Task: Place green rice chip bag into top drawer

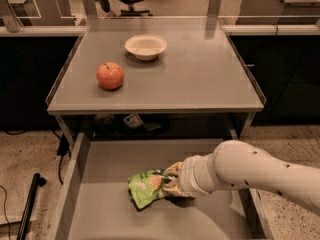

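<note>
Apple (110,76) sits at the left of the table (200,79), with the white bowl (146,46) further back and to its right, well apart from it. Below the table the drawer (105,169) stands pulled out. The bag (145,186) is inside it, near the middle of the floor, crumpled. The gripper (171,184) is clamped on the bag's right end. The white arm (250,171) reaches in from the right, over the drawer's side wall.
</note>
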`<state>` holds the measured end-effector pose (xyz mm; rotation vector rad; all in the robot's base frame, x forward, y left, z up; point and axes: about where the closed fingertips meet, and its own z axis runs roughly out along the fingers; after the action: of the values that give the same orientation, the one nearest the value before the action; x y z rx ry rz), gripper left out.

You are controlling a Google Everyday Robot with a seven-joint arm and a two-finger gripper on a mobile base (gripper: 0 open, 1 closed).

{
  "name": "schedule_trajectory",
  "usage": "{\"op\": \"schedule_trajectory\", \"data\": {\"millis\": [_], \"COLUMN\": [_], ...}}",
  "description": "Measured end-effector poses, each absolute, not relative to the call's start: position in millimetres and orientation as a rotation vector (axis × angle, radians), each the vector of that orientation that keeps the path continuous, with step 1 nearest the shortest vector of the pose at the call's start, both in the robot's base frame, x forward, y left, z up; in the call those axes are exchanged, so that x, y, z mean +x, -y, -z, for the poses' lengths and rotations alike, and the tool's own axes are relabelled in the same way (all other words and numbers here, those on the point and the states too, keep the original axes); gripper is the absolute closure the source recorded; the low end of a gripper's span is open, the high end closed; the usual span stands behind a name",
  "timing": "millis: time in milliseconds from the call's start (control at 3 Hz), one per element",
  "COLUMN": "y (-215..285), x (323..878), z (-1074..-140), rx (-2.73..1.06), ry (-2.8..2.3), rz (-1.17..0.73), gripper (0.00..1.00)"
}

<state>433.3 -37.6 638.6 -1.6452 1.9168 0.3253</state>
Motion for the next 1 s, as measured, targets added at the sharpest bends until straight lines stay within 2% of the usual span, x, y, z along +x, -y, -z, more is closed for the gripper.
{"op": "schedule_trajectory", "data": {"millis": [333, 1000], "y": [37.5, 37.5], "x": [433.4, 433.4], "z": [-641.1, -641.1], "rx": [-1.646, -1.646], "ry": [-1.917, -1.917], "rz": [-0.325, -0.325], "gripper": [0.83, 0.37]}}
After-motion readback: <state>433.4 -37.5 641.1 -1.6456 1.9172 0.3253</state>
